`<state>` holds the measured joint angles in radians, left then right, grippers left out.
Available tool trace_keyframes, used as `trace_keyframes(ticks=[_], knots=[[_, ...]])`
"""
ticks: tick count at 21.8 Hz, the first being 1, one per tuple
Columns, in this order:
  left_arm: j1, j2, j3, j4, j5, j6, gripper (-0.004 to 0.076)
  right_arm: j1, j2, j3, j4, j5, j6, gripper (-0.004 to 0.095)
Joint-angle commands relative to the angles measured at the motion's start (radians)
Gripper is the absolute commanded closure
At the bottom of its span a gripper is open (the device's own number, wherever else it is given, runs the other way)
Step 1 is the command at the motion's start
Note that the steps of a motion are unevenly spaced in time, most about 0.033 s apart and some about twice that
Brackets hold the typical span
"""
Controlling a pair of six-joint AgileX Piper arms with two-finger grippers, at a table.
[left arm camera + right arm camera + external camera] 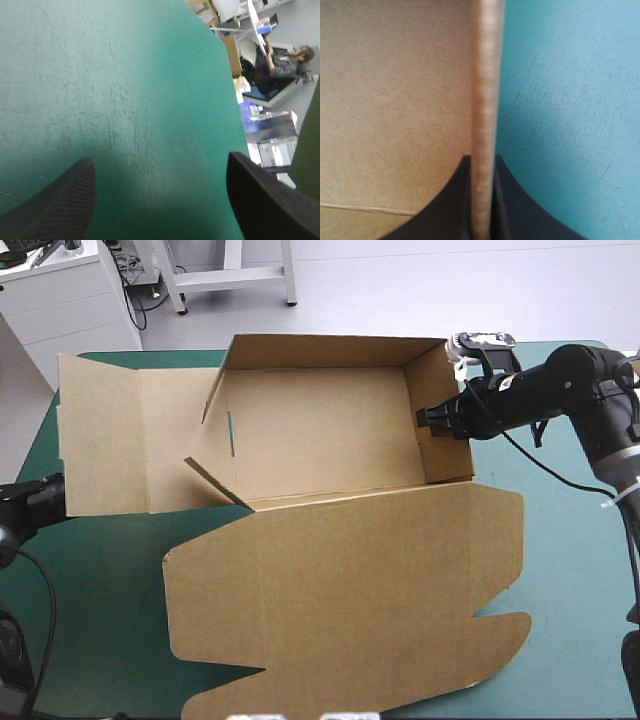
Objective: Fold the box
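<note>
The brown box (320,440) lies in the middle of the teal-green table, its back and right walls raised, its left side panel lifted off the table and its wide lid (340,590) spread toward the near edge. My right gripper (437,421) is shut on the box's upright right wall. In the right wrist view that wall's edge (483,100) runs straight up between the two black fingers (451,200), with the box's inner floor on one side and bare cover on the other. My left gripper (160,200) stands open over bare cover near the table's left edge, holding nothing.
The raised left panel (100,435) of the box reaches almost to the table's left edge. A small loose flap (215,485) stands at the box's left inner corner. Bare cover (570,540) shows to the right of the lid and at the near left.
</note>
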<state>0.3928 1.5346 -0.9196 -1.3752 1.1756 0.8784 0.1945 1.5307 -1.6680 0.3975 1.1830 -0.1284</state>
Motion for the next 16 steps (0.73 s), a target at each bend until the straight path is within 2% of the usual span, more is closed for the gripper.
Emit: trace_keyframes(ticks=[1, 7, 10, 13, 16], knots=[[-0.061, -0.032, -0.058, -0.043, 0.128, -0.010, 0.0201, -0.010, -0.012, -0.032, 0.050, -0.057, 0.006, 0.0926], [-0.110, -0.041, -0.114, -0.034, 0.129, -0.039, 0.0201, -0.010, 0.049, -0.032, 0.034, -0.057, 0.006, 0.0926], [-0.120, -0.060, -0.114, -0.041, 0.129, -0.033, 0.0201, -0.010, 0.068, -0.032, -0.061, -0.062, 0.018, 0.0926], [-0.120, -0.074, -0.114, -0.056, 0.129, -0.036, 0.0201, -0.012, 0.074, -0.032, -0.108, -0.062, 0.045, 0.0926], [-0.202, -0.083, -0.114, -0.067, 0.129, -0.037, 0.0201, -0.012, 0.074, -0.032, -0.155, -0.062, 0.059, 0.0926]])
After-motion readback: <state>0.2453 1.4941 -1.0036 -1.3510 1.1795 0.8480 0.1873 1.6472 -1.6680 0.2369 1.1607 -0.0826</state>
